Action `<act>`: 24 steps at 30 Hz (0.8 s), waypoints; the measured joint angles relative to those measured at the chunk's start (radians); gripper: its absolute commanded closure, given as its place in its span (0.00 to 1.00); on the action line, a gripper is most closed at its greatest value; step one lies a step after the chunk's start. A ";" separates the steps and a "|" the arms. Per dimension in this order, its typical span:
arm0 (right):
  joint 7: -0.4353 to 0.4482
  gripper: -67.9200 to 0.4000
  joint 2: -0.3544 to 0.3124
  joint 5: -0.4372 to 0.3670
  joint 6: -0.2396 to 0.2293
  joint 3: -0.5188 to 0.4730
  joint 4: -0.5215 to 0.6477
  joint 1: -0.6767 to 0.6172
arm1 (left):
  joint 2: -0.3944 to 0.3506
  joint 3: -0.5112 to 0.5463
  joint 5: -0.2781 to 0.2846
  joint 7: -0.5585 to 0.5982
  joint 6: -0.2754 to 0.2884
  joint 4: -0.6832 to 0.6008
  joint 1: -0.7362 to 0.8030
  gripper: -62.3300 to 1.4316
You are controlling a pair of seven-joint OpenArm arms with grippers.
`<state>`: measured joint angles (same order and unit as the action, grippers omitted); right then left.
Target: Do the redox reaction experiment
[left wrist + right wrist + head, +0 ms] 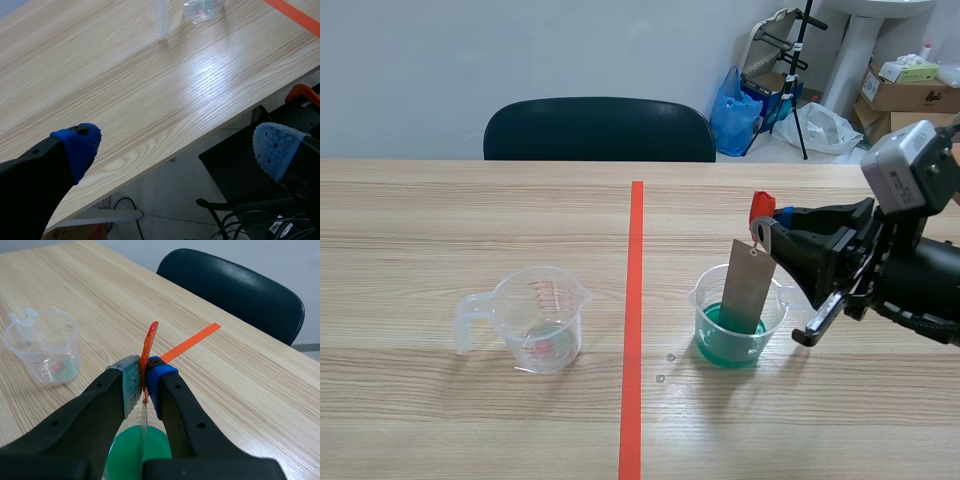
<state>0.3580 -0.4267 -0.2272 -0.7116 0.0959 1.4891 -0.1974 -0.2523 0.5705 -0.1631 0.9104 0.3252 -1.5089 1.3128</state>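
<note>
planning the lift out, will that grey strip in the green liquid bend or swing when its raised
Probably stiff: the grey strip looks flat and straight, without sag. It may swing, since it hangs only from the red clip that the right gripper pinches. Its wet end will likely drip green liquid.

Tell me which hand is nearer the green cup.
Right. The right hand is just above the cup, shut on a clip whose strip dips into the green liquid. The left hand hangs open at the table's near edge, far off.
</note>
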 measured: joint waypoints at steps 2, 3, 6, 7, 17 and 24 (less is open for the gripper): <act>0.000 0.97 0.000 0.000 0.000 0.000 0.000 0.000 | 0.000 0.000 0.000 0.000 0.000 0.000 0.000 0.00; 0.003 0.97 0.000 0.000 0.000 0.000 0.000 0.000 | 0.000 0.000 0.000 0.000 0.000 0.000 0.000 0.00; 0.014 0.97 0.000 0.004 0.000 0.000 0.000 0.000 | 0.000 0.000 0.000 0.000 0.000 0.000 0.000 0.00; 0.025 0.97 0.000 0.007 0.000 0.000 0.000 0.000 | 0.000 0.000 0.000 0.000 0.000 0.000 0.000 0.00; 0.034 0.97 0.000 0.034 0.000 0.000 0.000 0.000 | 0.000 0.000 0.000 0.000 0.000 0.000 0.000 0.00; 0.093 0.97 0.000 0.032 0.000 0.000 -0.042 0.000 | 0.000 0.000 0.000 0.000 0.000 0.000 0.000 0.00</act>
<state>0.4511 -0.4267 -0.1947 -0.7116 0.0963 1.4475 -0.1974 -0.2523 0.5705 -0.1631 0.9104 0.3252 -1.5089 1.3128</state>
